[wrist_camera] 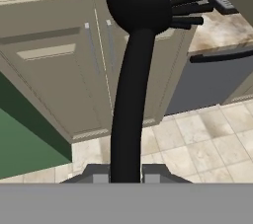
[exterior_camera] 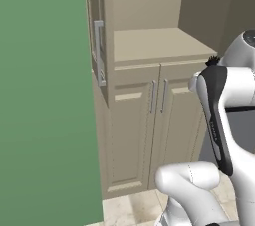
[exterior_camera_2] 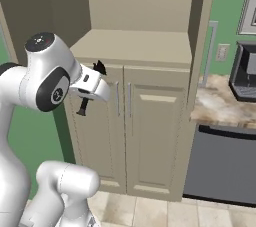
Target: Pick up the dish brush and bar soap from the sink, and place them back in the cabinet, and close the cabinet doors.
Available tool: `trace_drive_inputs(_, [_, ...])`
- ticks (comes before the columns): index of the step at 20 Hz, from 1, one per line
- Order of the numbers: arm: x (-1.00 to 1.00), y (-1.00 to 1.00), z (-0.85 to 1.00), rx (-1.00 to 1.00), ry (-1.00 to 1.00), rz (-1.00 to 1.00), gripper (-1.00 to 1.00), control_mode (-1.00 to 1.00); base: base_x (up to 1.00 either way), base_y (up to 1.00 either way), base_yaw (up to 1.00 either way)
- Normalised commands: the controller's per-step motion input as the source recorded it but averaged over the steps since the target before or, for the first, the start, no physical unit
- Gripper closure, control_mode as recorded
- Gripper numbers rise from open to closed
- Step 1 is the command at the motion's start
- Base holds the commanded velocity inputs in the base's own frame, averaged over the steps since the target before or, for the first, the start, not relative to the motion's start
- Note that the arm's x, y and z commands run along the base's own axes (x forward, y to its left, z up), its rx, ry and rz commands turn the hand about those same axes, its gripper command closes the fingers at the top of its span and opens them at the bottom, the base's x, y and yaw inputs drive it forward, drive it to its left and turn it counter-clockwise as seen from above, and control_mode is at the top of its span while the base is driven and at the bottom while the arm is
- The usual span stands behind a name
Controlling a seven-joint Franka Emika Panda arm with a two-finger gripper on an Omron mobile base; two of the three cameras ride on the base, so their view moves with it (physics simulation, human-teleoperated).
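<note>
The tool [wrist_camera: 126, 177] is clamped tight on the thin handle of the dish brush [wrist_camera: 133, 70]. In the hand view the black handle rises from 6 o'clock between the two finger tips, and the bristly head fans out toward 1 o'clock. In the right base view the brush [exterior_camera_2: 91, 88] stands roughly upright in front of the cabinet [exterior_camera_2: 135, 46]: its tufted head pokes up above the white hand, level with the front edge of the open shelf, and the handle end hangs below. In the left base view just the bristle tips [exterior_camera: 212, 60] peek over the arm at 3 o'clock.

The upper cabinet doors stand open. One [exterior_camera: 98, 36] is swung out at 10 o'clock in the left base view, with its long grey bar handle facing the camera. The two lower doors [exterior_camera_2: 130, 131] are shut, their bar handles side by side. At 3 o'clock in the right base view lies a marbled tabletop [exterior_camera_2: 220, 102], with a dark appliance front [exterior_camera_2: 225, 163] below it. No readable writing or brand shows anywhere except the name FRANKA on the arm.
</note>
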Motion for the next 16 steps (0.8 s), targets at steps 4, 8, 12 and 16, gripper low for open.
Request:
trace_drive_inputs(4, [0.00, 0.00, 0.00, 0.00, 0.00, 0.00, 1.00, 1.00, 0.05, 0.00, 0.01])
trace_drive_inputs(8, [0.00, 0.00, 0.00, 0.00, 0.00, 0.00, 1.00, 1.00, 0.15, -0.01, 0.06])
trace_drive_inputs(12, [0.00, 0.00, 0.00, 0.00, 0.00, 0.00, 1.00, 1.00, 0.13, -0.05, 0.11])
trace_drive_inputs(16, [0.00, 0.00, 0.00, 0.00, 0.00, 0.00, 1.00, 1.00, 0.00, 0.00, 0.04])
